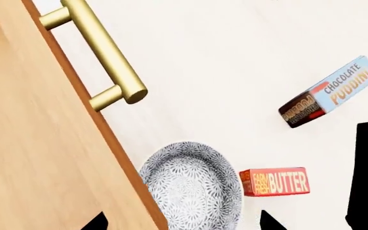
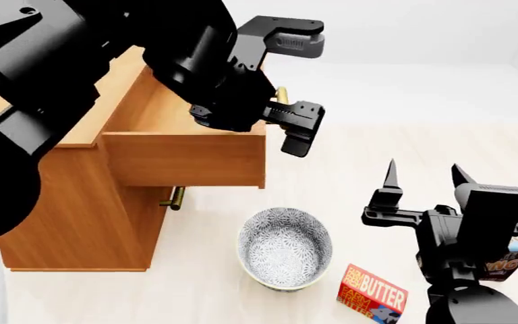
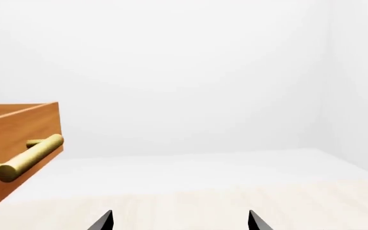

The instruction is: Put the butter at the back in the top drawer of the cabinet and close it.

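Observation:
The butter (image 2: 373, 293) (image 1: 275, 181), a small orange-red box, lies flat on the pale surface beside the bowl. The wooden cabinet (image 2: 79, 223) stands at the left. Its top drawer (image 2: 187, 158) is pulled out, and nothing shows inside it. My left gripper (image 2: 309, 94) (image 1: 184, 225) hangs open by the drawer's front, near the brass handle (image 2: 282, 94) (image 1: 101, 52) and not holding it. My right gripper (image 2: 423, 172) (image 3: 180, 221) is open and empty, raised above the butter and pointing away from it.
A patterned bowl (image 2: 286, 248) (image 1: 190, 184) sits below the open drawer's end. A chocolate pudding box (image 1: 331, 91) (image 2: 506, 260) lies to the butter's right, partly behind my right arm. A lower drawer's handle (image 2: 173, 198) sticks out under the open drawer.

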